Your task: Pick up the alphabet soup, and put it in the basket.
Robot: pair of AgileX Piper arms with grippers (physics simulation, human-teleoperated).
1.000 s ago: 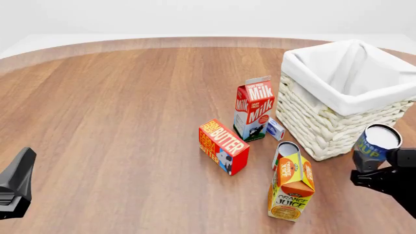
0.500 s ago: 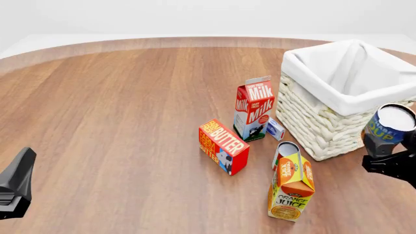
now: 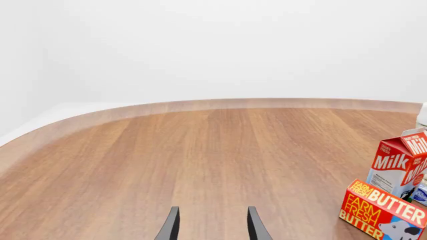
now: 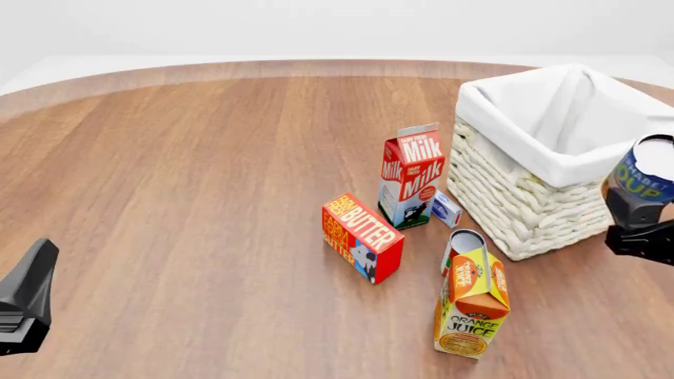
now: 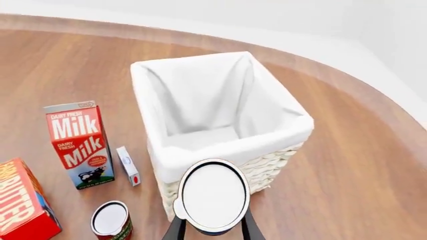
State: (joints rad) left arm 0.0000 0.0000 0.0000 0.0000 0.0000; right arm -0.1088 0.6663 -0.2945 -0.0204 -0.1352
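Over the last second I have lifted the small blue-and-yellow alphabet soup can point(image 4: 645, 175) up and rightward; my right claw point(image 4: 639, 225) is clamped on it, level with the cloth-lined rim of the white wicker basket point(image 4: 532, 209) but just outside. Next I carry it over the opening. My left claw point(image 3: 212, 226) hangs parted, idle.

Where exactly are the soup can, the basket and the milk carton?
alphabet soup point(image 4: 645, 180): front view, on its blue label.
basket point(image 4: 503, 193): front view, on its woven front wall.
milk carton point(image 4: 413, 175): front view, on its red printed face.
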